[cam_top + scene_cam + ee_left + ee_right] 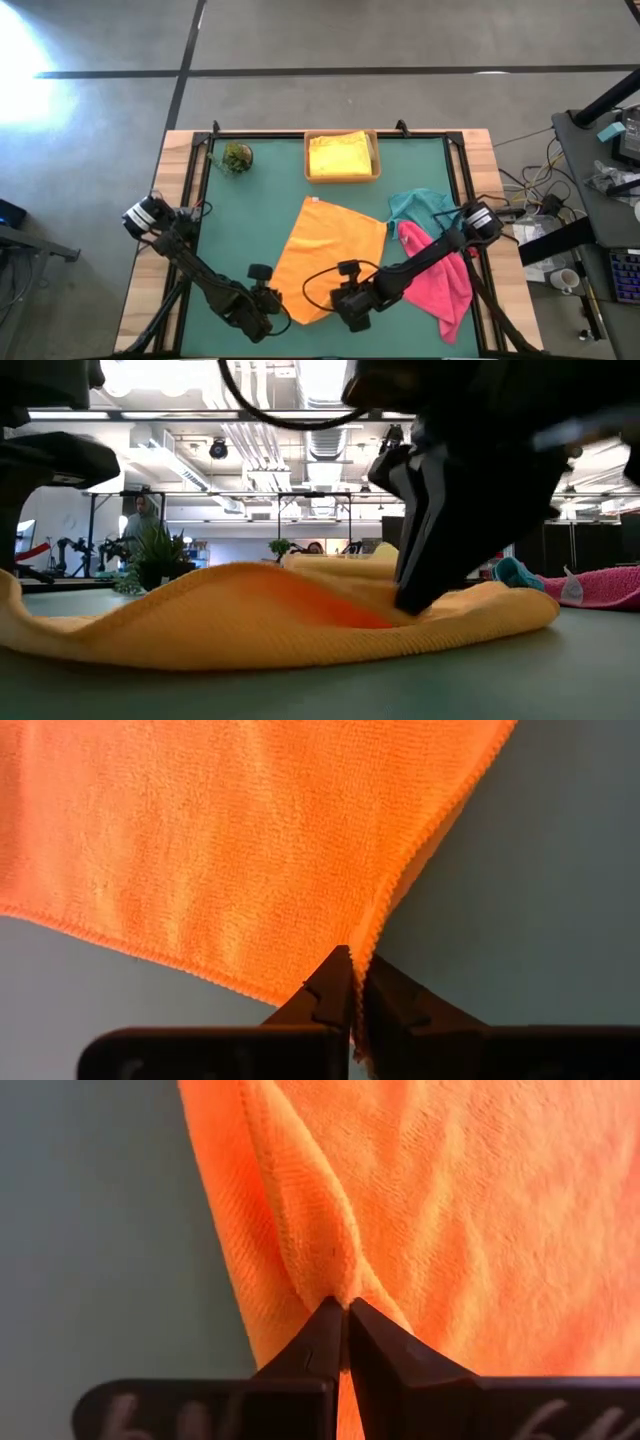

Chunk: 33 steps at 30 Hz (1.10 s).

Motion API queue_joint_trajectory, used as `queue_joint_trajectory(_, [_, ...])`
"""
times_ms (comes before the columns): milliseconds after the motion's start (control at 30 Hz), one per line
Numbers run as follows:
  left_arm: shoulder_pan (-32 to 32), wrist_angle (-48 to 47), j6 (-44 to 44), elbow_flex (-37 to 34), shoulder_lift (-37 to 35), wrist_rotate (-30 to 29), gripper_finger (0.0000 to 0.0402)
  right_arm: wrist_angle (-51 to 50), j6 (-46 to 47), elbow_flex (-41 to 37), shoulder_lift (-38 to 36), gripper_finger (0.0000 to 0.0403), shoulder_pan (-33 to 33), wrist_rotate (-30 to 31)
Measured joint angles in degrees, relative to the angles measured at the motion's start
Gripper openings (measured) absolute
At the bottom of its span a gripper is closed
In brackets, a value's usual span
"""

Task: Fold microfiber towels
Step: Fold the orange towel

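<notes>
An orange microfiber towel (325, 255) lies spread on the green table, also in the low view (270, 615). My left gripper (268, 303) is shut on its near left corner. My right gripper (352, 300) is shut on its near right edge. A yellow towel (340, 155) lies folded in the tan tray (375, 160). A pink towel (445, 280) and a teal towel (420, 205) lie crumpled at the right. My left gripper pinches the orange towel's near left corner (365, 945) between its two fingers, at the hemmed edge. The rest of the towel lies flat on the table beyond the fingers. My right gripper pinches a raised fold of the orange towel (335, 1280) near its near right edge, between its two fingers. In the low view the fingers (440, 550) come down from above. The cloth puckers up into the pinch and lies on the table around it.
A small green plant ball (237, 157) sits at the far left of the table. The tan tray stands at the far middle. The pink and teal towels lie under my right arm. Bare green table lies left of the orange towel.
</notes>
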Motion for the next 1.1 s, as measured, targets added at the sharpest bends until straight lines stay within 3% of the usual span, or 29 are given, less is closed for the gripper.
queue_joint_trajectory(167, [0.2,-2.2,1.0,2.0,-1.1,0.0,0.0,-1.7,6.9,0.0,-3.7,0.0009,0.9,-1.6])
queue_joint_trajectory(300, [1.5,-2.3,5.2,5.5,-3.0,0.0,0.0,-4.4,17.5,0.0,-7.3,0.0009,2.7,-1.6])
queue_joint_trajectory(600, [7.1,-9.4,9.4,11.3,-6.8,-1.1,0.0,-7.1,46.7,0.0,-10.6,0.0009,9.9,1.5])
queue_joint_trajectory(733, [9.8,-13.0,9.5,11.2,-7.5,-0.3,0.0,-8.0,57.6,0.0,-11.1,0.0009,12.5,7.3])
queue_joint_trajectory(900, [15.4,-16.0,9.6,11.2,-8.3,-4.0,0.0,-18.1,68.8,0.0,-11.4,0.0009,12.8,14.0])
queue_joint_trajectory(1100, [24.8,-17.2,13.7,11.2,-8.3,-4.4,0.0,-32.7,79.1,0.0,-11.4,0.0008,9.3,16.6])
